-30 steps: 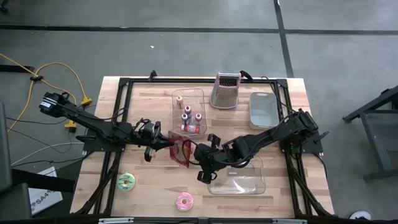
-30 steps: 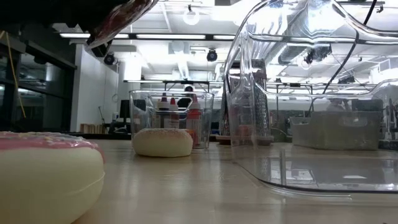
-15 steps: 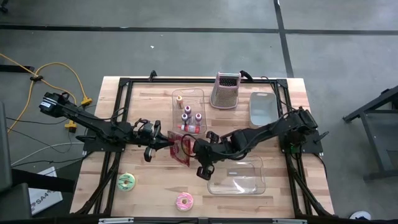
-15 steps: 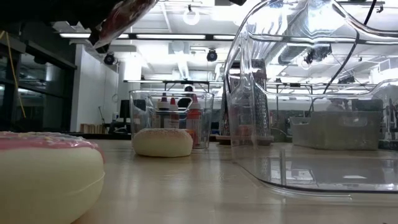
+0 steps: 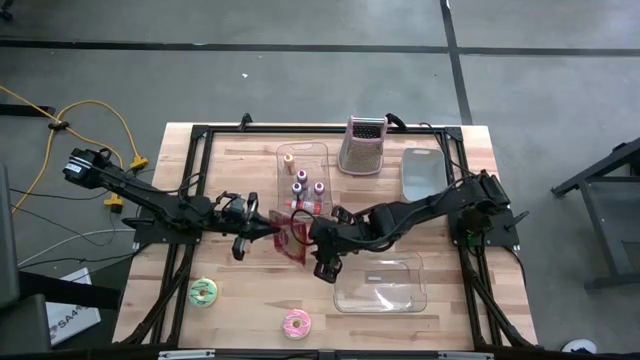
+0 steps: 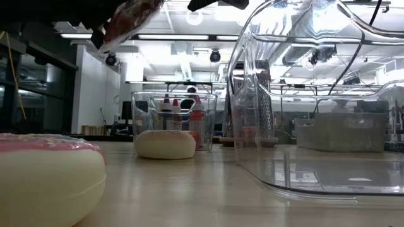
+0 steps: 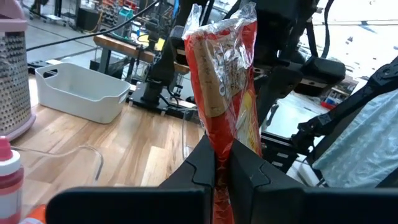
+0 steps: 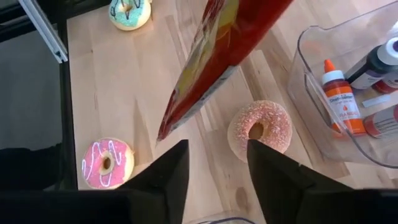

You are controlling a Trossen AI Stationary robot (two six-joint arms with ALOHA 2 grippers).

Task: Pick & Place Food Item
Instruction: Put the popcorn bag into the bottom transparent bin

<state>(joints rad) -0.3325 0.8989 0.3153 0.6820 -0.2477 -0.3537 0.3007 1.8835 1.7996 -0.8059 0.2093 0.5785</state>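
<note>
A red snack bag [image 5: 290, 238] hangs above the middle of the table, with my left gripper [image 5: 268, 228] shut on its left end. It also shows as the red bag [image 7: 222, 74] in the left wrist view and the red bag [image 6: 129, 19] in the low view. My right gripper [image 5: 312, 243] stands open just right of the bag. In the right wrist view its fingers [image 8: 165, 171] are apart below the bag [image 8: 217, 56] and do not touch it. A sprinkled doughnut [image 8: 260, 129] lies on the table under the bag. My left gripper pinches one end of the bag [image 7: 219, 146] between its two fingers. The fingers lie level and come from the table's left side. The bag reaches out past the fingertips toward the right arm, lifted clear of the table.
A green doughnut [image 5: 204, 292] and a pink doughnut [image 5: 296, 323] lie near the front edge. A clear tub [image 5: 382, 285] stands at front right. A clear bin of bottles [image 5: 303, 180], a grater [image 5: 363, 145] and a grey bin [image 5: 422, 175] stand farther back.
My right gripper has gone a little toward the table's far edge and left, alongside the bag's right end. The bag's free end has shifted slightly in the low view. My left gripper stays where it was, shut on the bag.
</note>
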